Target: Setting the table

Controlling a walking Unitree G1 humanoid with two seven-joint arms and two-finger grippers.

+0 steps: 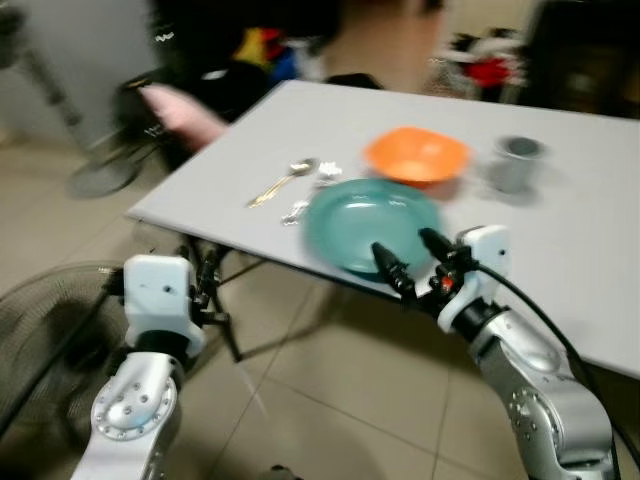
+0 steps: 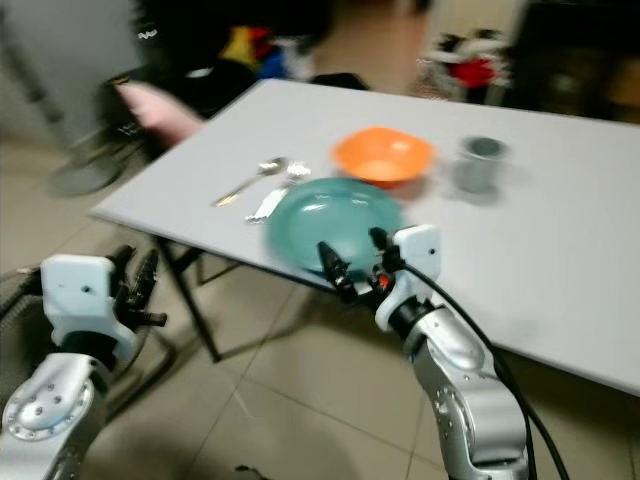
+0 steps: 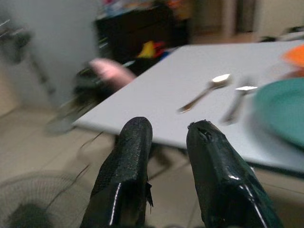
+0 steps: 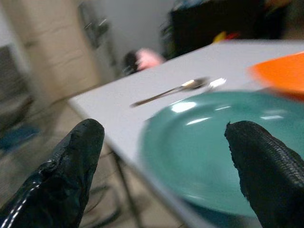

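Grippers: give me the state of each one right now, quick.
Left gripper: fingers slightly apart, holding nothing, above table height.
Right gripper: fingers open wide in the air, higher than the teal plate, holding nothing.

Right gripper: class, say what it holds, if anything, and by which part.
Nothing. The right gripper is open, its fingers spread in the air, higher than the teal plate, without closing on it.
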